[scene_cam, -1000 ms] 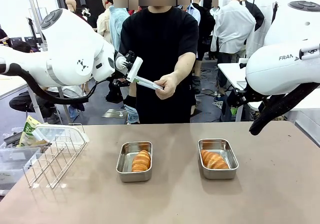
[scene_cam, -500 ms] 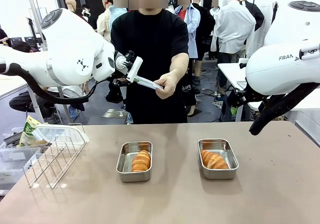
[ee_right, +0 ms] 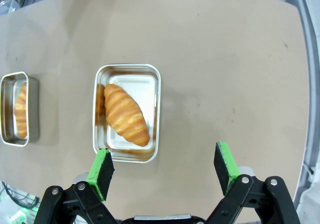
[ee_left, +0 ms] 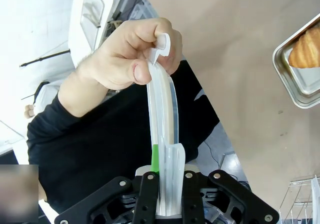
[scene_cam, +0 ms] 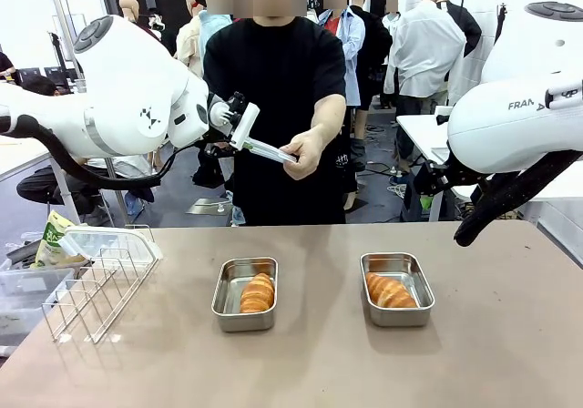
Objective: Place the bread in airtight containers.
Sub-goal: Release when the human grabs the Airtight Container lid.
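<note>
Here, left gripper: clenched on one end of a clear, white-rimmed plastic lid, raised well above the desk at 11 o'clock in the front view. Its wrist view has the gripper pinching the lid edge-on.
Person's hand: holds the lid's other end, fingers curled round its tab.
Right gripper: released, jaws spread wide, nothing between the green pads. It hangs above the desk.
Left container: a small shiny steel rectangular tin, uncovered, on the brown desk.
Its bread: a golden-brown ridged croissant roll lies inside, toward the 3 o'clock wall.
Right container: a second steel tin, uncovered, at 3 o'clock from the first and apart from it. In the right wrist view it sits at 11 o'clock from the gripper.
Its bread: a second croissant roll lies slantwise inside.
Rack: a white wire rack at 9 o'clock from the left tin, apart from it.
</note>
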{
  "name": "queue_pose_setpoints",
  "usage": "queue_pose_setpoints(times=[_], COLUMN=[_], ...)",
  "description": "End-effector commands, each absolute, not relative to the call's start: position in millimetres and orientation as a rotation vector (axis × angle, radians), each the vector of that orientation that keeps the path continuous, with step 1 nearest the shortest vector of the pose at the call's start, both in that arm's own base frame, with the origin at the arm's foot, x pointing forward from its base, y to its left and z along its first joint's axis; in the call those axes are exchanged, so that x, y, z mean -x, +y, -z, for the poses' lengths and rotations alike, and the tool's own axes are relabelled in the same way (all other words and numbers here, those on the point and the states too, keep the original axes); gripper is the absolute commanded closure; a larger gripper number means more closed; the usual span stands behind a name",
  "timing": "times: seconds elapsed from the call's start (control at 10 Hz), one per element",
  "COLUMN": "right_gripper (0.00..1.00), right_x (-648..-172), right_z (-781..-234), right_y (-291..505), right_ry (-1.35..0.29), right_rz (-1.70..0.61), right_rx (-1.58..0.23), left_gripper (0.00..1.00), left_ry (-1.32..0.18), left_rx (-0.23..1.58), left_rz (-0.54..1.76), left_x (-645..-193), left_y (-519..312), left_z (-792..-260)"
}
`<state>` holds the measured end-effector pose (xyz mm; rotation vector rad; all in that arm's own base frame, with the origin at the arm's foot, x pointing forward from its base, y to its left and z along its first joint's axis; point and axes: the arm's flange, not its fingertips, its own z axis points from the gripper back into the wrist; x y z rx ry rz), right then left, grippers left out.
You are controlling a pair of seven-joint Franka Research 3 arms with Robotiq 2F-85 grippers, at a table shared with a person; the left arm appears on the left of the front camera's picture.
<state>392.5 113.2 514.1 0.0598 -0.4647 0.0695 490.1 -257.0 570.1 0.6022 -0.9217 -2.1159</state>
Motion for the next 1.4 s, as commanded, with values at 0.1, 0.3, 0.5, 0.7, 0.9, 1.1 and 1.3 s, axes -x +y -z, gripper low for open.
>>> queue_pose_setpoints(times=[0.1,0.3,0.5,0.7,0.9,1.1,1.3], right_gripper=[0.00,0.00,0.00,0.00,0.00,0.00,0.00], right_x=[-392.7,-392.7,-392.7,-392.7,-392.7,-392.7,-392.7], right_z=[-513.4,-513.4,-513.4,-513.4,-513.4,-513.4,-513.4], right_y=[112.6,112.6,112.6,112.6,112.6,112.6,112.6], right_ry=[-0.460,-0.460,-0.460,-0.460,-0.460,-0.460,-0.460], right_rz=[-0.069,-0.069,-0.069,-0.069,-0.069,-0.069,-0.069], right_rx=[-0.069,-0.069,-0.069,-0.069,-0.069,-0.069,-0.069], left_gripper=[1.00,0.74,0.35,0.00,0.00,0.00,0.00], left_ry=[-0.922,-0.944,-0.938,-0.935,-0.935,-0.938,-0.940], left_rx=[-0.602,-0.629,-0.625,-0.631,-0.629,-0.633,-0.625], left_rz=[2.116,2.126,2.127,2.138,2.130,2.122,2.123], left_x=[-490.1,-488.9,-491.5,-492.3,-492.6,-492.6,-492.7], left_y=[-257.0,-257.8,-257.5,-259.4,-257.9,-257.4,-257.8], left_z=[-570.1,-572.2,-571.5,-572.8,-573.8,-575.1,-574.3])
